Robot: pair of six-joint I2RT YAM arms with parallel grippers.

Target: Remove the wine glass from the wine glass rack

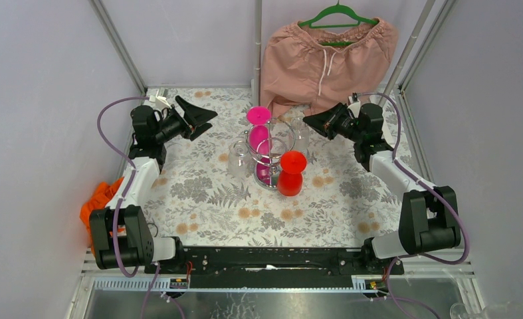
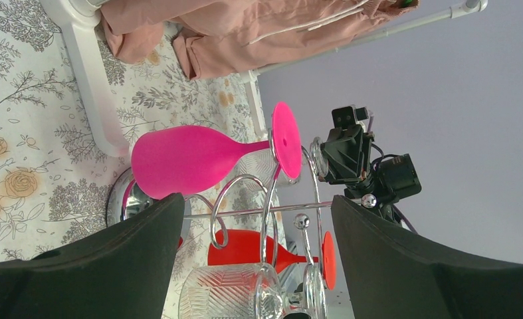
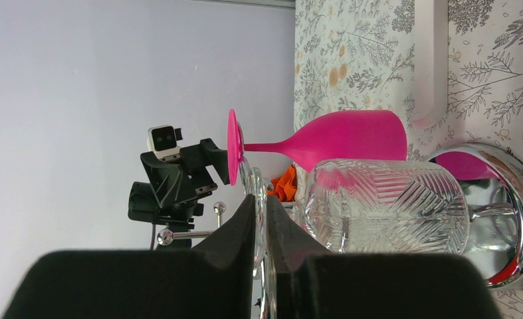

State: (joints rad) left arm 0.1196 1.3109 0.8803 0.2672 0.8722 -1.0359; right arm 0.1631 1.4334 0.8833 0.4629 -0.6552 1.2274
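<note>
the right gripper [image 3: 264, 207] is clenched on the thin foot of the clear wine glass [image 3: 391, 206] – which hangs bowl-down in a loop of the rack [image 3: 508, 219], so it likely has to slide out sideways – while the left gripper [image 2: 257, 203] hovers released, facing the rack.

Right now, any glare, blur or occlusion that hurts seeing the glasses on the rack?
Top external: even light, sharp, but the clear wine glass nearly vanishes against the floral cloth. Left wrist: pink glass crisp, left fingers block the bottom corners. Right wrist: chrome base mirrors pink, right fingers cover the lower frame.
</note>
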